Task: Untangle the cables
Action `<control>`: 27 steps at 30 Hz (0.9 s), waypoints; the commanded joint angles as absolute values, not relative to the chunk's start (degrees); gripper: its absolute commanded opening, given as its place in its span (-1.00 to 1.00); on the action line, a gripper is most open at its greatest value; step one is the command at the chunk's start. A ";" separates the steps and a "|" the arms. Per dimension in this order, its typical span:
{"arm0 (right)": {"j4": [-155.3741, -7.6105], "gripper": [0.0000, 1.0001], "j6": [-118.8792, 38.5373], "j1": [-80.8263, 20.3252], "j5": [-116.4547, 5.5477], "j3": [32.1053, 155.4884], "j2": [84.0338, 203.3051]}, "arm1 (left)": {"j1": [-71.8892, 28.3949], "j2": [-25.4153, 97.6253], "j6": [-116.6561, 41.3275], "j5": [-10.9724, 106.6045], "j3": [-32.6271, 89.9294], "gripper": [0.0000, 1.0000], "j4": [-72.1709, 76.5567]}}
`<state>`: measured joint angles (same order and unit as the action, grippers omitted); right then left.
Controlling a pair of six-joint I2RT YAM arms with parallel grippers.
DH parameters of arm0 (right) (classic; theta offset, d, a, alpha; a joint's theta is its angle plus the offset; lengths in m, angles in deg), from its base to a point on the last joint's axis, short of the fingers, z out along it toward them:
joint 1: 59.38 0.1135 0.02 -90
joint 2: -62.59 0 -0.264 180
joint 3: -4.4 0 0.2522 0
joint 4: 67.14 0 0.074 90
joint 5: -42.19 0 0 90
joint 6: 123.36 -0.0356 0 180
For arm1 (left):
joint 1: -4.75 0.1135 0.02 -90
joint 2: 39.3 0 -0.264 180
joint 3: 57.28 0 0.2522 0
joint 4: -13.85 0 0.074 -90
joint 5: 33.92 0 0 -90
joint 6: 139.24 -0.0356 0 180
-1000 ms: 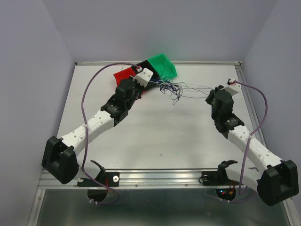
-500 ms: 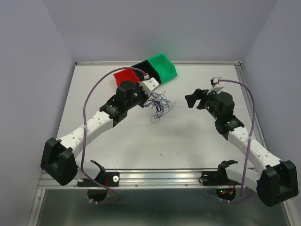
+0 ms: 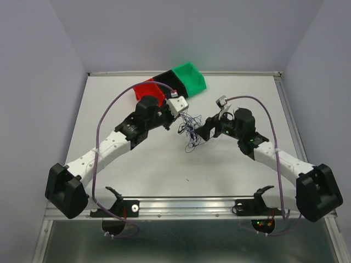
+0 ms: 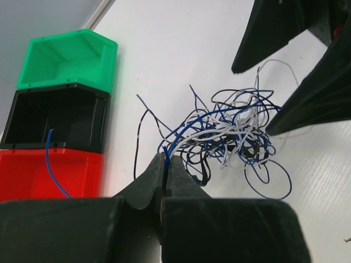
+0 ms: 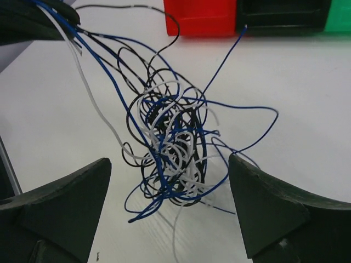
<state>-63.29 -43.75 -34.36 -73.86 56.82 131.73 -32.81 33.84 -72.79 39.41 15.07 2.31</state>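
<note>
Top external view: the cables (image 3: 189, 130) make one loose knot of white, dark blue and black strands a little beyond the middle of the bench (image 3: 164, 170), between the two hands. The left hand (image 3: 179, 117) comes from the left and the right hand (image 3: 203, 130) from the right, so the knot is closed in on both sides. Bare bench shows on the near side of the knot and at the far right corner.

The red box (image 3: 146, 89), the black box (image 3: 166, 82) and the green box (image 3: 190, 78) stand touching in a row at the far edge, just behind the left hand, and leave little room there.

In the left wrist view the left hand is pressed closed on a few blue and white strands that go up from the knot to its tips. The two dark fingers of the right hand stand apart at the far side of the knot, one on each side of its edge. A single blue wire (image 4: 47, 150) sticks out in the air in front of the black box and the red box, well apart from the knot.

In the right wrist view the right hand is spread wide. Its fingers (image 5: 60, 205) are at both sides of the knot and touch no strand. Whether the knot rests fully on the bench, I cannot tell.
</note>
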 commanded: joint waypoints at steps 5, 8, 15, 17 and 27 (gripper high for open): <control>-64.46 0.36 -38.90 -28.71 -72.08 63.16 139.49 | -33.31 29.96 -72.89 37.09 15.63 -1.00 4.57; -62.19 -0.64 -39.59 -28.27 -71.19 62.12 138.19 | -33.30 29.17 -72.97 37.53 14.67 -1.00 5.53; -59.89 -0.97 -43.02 -28.35 -68.38 57.45 125.70 | -33.30 35.57 -70.26 45.16 15.28 -0.72 7.12; -60.24 -0.99 -43.64 -28.35 -68.73 57.19 123.94 | -33.30 37.07 -69.29 50.44 15.37 -0.28 8.08; -63.84 -0.99 -46.10 -28.35 -60.21 57.80 120.07 | -30.67 33.39 -65.86 47.47 12.12 0.51 12.74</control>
